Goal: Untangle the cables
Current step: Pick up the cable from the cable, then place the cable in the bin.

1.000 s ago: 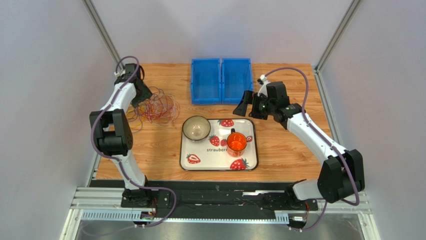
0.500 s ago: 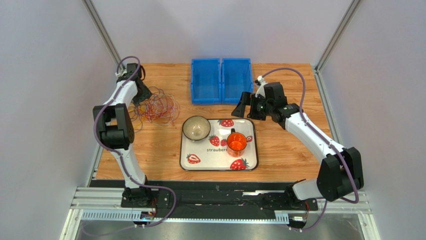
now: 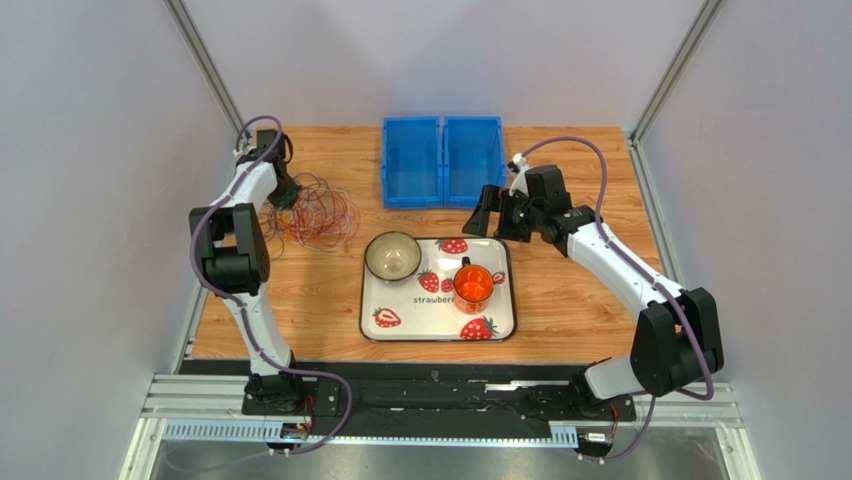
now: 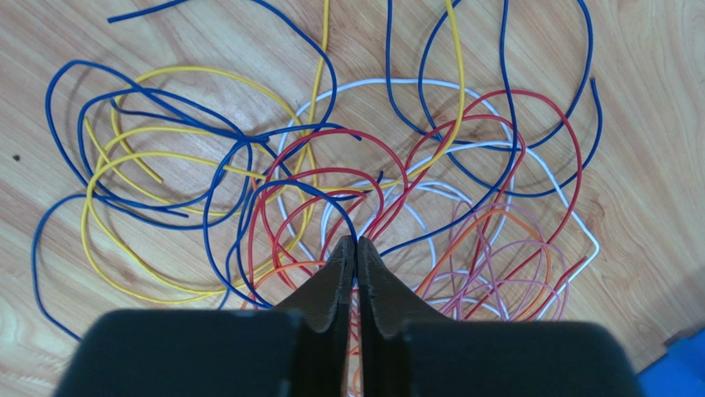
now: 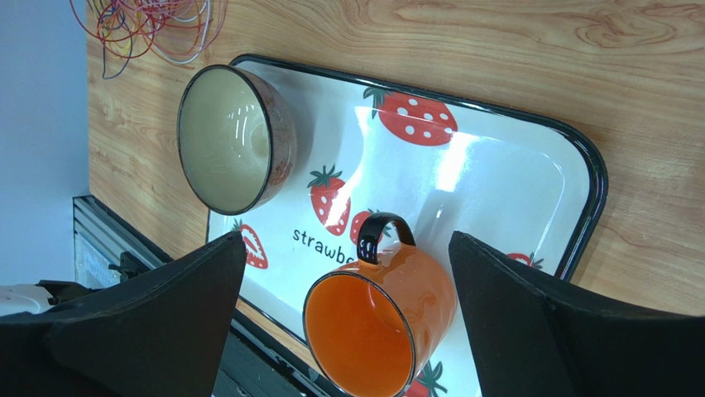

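The cables (image 3: 312,212) lie in a loose tangle of blue, yellow, red, white, orange and pink loops (image 4: 447,198) on the wooden table at the far left. My left gripper (image 3: 285,196) is down at the tangle's left edge. In the left wrist view its jaws (image 4: 357,238) are shut, with a blue cable (image 4: 327,196) running in between the tips. My right gripper (image 3: 490,212) hangs open above the tray's back right corner, far from the cables. Between its fingers (image 5: 347,240) I see only the mug below. A corner of the cables (image 5: 149,25) shows at the top left there.
A strawberry-print tray (image 3: 505,305) sits mid-table with a beige bowl (image 3: 392,256) and an orange mug (image 3: 473,284) on it. Two blue bins (image 3: 441,160) stand at the back centre. The left wall post runs close beside the left arm.
My left gripper has closed, from open to shut on the blue cable, while its wrist moved slightly down. My right gripper drifted a little left, still open.
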Robot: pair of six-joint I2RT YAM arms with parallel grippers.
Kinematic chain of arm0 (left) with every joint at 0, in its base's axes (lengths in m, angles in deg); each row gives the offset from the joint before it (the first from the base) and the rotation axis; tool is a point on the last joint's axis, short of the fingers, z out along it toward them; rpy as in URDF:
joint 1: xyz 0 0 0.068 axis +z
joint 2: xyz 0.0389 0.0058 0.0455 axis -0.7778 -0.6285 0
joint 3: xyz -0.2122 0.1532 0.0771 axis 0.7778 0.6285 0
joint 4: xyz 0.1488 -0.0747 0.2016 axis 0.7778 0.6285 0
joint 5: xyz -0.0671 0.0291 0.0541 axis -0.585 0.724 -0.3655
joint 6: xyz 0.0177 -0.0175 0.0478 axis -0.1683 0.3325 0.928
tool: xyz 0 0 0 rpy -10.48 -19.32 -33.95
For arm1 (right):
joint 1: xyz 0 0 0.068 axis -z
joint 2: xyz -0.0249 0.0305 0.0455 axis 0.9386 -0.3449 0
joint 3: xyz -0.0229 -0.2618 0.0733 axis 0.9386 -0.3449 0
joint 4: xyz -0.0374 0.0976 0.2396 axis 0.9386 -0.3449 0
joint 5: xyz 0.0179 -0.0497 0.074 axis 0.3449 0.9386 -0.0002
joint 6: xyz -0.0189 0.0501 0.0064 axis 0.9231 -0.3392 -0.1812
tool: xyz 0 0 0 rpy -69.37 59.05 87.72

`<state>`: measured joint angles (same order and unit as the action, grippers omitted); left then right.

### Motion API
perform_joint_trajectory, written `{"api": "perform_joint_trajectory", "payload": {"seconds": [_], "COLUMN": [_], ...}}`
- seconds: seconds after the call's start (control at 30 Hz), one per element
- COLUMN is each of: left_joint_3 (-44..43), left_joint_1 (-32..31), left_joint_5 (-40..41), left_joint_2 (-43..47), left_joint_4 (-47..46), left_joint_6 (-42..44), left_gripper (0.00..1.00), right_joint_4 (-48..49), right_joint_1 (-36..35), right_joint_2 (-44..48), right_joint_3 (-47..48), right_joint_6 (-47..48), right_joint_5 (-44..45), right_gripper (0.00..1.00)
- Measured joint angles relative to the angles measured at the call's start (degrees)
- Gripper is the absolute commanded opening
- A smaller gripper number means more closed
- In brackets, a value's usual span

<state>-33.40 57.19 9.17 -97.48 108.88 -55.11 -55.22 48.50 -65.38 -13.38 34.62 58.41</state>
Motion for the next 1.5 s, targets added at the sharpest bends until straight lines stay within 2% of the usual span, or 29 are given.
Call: {"api": "perform_joint_trajectory", "payload": {"seconds": [0.4, 0.63, 0.9, 1.13, 1.2, 1.3, 1.5], "left_joint_3": [-1.0, -4.7, -22.9, -46.7, -50.6, -48.7, -25.7], "left_joint_1": [0.0, 0.0, -3.1, -5.1, -5.1, -5.1, -5.1], "left_joint_5": [0.2, 0.5, 0.2, -10.3, -12.4, -14.7, -17.0], "left_joint_2": [-0.1, 8.7, 23.4, 24.8, 25.0, 28.2, 36.8], "left_joint_4": [0.4, 4.3, 7.6, 11.5, 11.9, 11.5, 7.7], "left_joint_6": [0.2, 1.3, 5.4, 7.7, 8.1, 8.9, 9.7], "left_gripper": [0.00, 0.00, 0.00, 0.00, 0.00, 0.00, 0.00], "right_joint_4": [0.0, 0.0, 0.0, -0.5, -0.4, -0.3, 1.5], "right_joint_1": [0.0, 0.0, -0.3, -2.6, -3.1, -3.7, -4.5], "right_joint_2": [-0.2, -0.3, -0.5, -0.5, -0.3, 0.7, 3.2], "right_joint_3": [0.0, 0.0, 0.5, 2.8, 3.7, 4.3, 4.4], "right_joint_6": [0.0, 0.3, 0.7, 0.9, 0.9, 0.8, 0.2], "right_joint_5": [0.0, 0.2, 0.5, 0.6, 0.4, -0.1, -3.4], "right_gripper": [0.98, 0.98, 0.98, 0.98, 0.99, 0.99, 0.99]}}
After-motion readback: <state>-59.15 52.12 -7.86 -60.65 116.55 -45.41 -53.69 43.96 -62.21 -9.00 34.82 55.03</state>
